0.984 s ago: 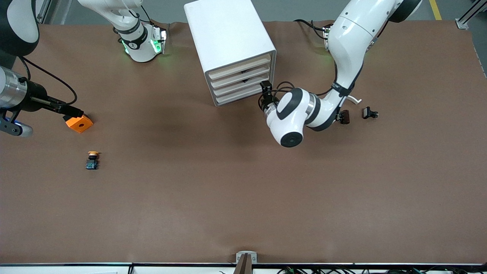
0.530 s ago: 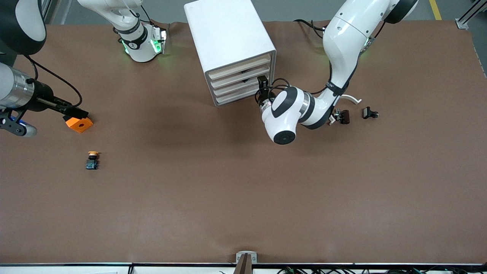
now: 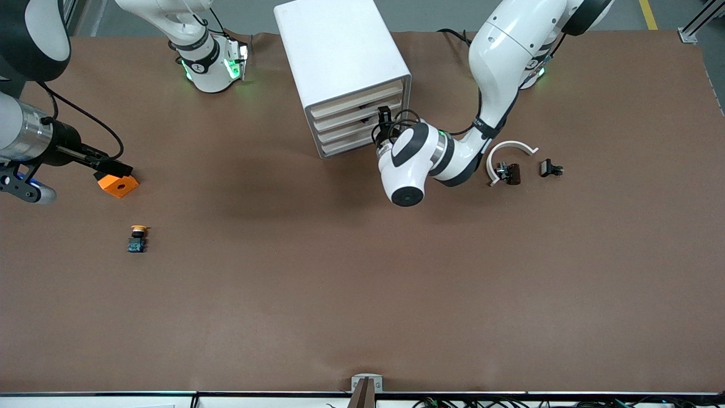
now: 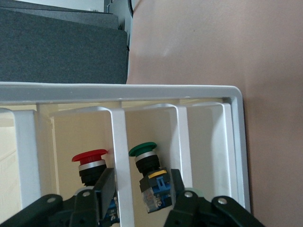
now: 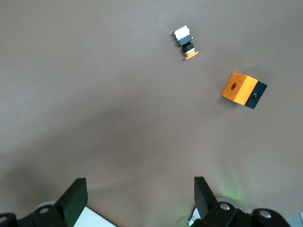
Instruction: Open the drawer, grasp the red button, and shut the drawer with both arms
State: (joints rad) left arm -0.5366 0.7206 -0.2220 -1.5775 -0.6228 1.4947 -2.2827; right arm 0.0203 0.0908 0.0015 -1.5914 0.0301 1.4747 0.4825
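At the cabinet [image 3: 344, 68] front, my left gripper [image 4: 140, 191] sits with fingers [image 4: 105, 185] spread either side of a drawer [image 4: 120, 156] handle, not yet pinching. Inside it I see the red button [image 4: 90, 165]. My right gripper [image 5: 139, 198] waits, spread, over the table [image 3: 362, 283].
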